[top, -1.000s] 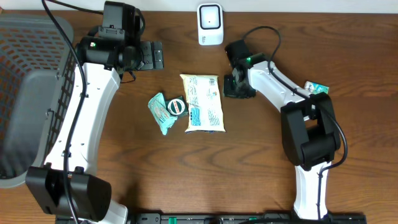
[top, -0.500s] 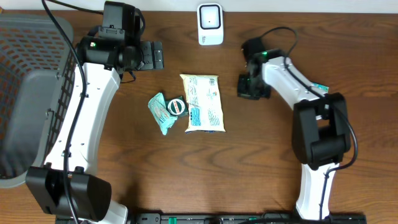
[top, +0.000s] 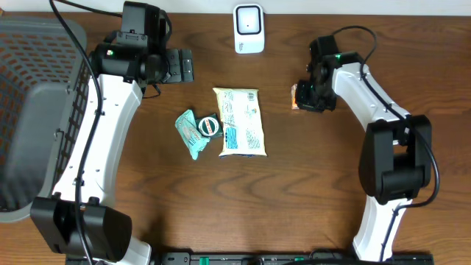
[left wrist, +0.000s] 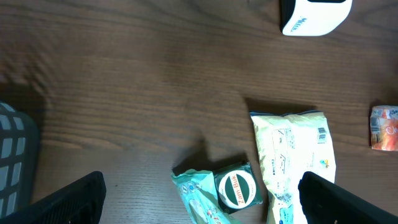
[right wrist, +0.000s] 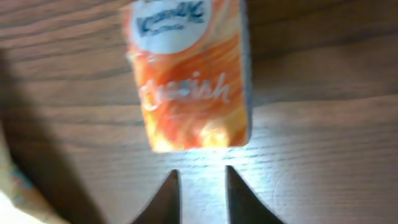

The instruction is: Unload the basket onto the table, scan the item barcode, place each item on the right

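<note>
A small orange packet [top: 296,96] lies flat on the wooden table, right of the cream pouch [top: 240,121]. My right gripper [top: 304,96] sits just to the right of it. In the right wrist view the orange packet [right wrist: 189,81] lies ahead of the right gripper [right wrist: 202,175], whose fingers stand slightly apart with only table between them. The white scanner [top: 249,28] stands at the back centre. My left gripper [top: 179,66] hovers wide open and holds nothing. Below the left gripper [left wrist: 202,180] lie a green packet [left wrist: 199,199] and a round Zam-Buk tin [left wrist: 236,188].
A dark mesh basket [top: 29,110] fills the left side of the table. The green packet [top: 190,132] and tin [top: 209,126] lie near the cream pouch's left edge. The left wrist view also shows the scanner [left wrist: 314,15], pouch [left wrist: 292,155] and orange packet [left wrist: 384,127].
My right arm has swung rightward, away from the cream pouch. Its jaws have parted, and the orange packet now lies free on the table just left of them. The left arm is still.
</note>
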Robot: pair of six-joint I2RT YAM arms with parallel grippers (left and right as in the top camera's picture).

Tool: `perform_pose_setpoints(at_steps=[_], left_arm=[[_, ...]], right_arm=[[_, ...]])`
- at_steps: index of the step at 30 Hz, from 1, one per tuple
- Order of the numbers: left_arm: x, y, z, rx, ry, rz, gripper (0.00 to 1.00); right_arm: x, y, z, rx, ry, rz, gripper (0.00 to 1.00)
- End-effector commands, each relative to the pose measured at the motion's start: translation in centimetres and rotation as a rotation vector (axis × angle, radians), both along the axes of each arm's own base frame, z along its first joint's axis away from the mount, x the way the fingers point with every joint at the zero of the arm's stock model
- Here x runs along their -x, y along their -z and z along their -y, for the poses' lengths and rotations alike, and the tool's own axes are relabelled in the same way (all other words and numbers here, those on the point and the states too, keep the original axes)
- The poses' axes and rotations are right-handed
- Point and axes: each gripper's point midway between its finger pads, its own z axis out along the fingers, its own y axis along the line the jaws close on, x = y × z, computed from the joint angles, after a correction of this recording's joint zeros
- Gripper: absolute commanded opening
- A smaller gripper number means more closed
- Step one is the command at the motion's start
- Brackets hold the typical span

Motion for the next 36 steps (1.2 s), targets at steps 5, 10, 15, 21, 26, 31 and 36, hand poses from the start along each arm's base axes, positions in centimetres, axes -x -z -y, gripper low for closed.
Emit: perform_pose_setpoints(at_steps=[5, 10, 15, 21, 26, 31, 36], left_arm=[[0.0, -0.6, -0.1, 0.0, -0.009, 0.012, 0.98], [0.0, -0.6, -0.1, 0.0, -0.009, 0.012, 0.97], [0.0, -0.6, -0.1, 0.0, -0.009, 0.012, 0.98], [0.0, -0.6, -0.1, 0.0, -0.009, 0.012, 0.98], [0.0, -0.6, -0.1, 0.0, -0.009, 0.012, 0.98], [0.0, -0.6, -0.1, 0.0, -0.009, 0.012, 0.98], [0.0, -0.6, -0.1, 0.0, -0.009, 0.012, 0.98]], right_arm=[[-2.6, -3.5, -3.1, -0.111, -0.072, 0.156, 0.35], [-3.5, -0.8, -5.8, -0.102, -0.126, 0.177, 0.34], [-3.0, 1.7, -5.8, -0.035, -0.136, 0.136, 0.34], [-2.8, 1.9, -4.3, -0.006, -0.141, 0.118, 0.33], [-2.5, 1.4, -3.6, 0.003, -0.184, 0.108, 0.32], [-2.6, -0.5, -2.7, 0.006, -0.174, 0.108, 0.29], [-3.3, -3.5, -1.9, 0.003, -0.159, 0.147, 0.29]])
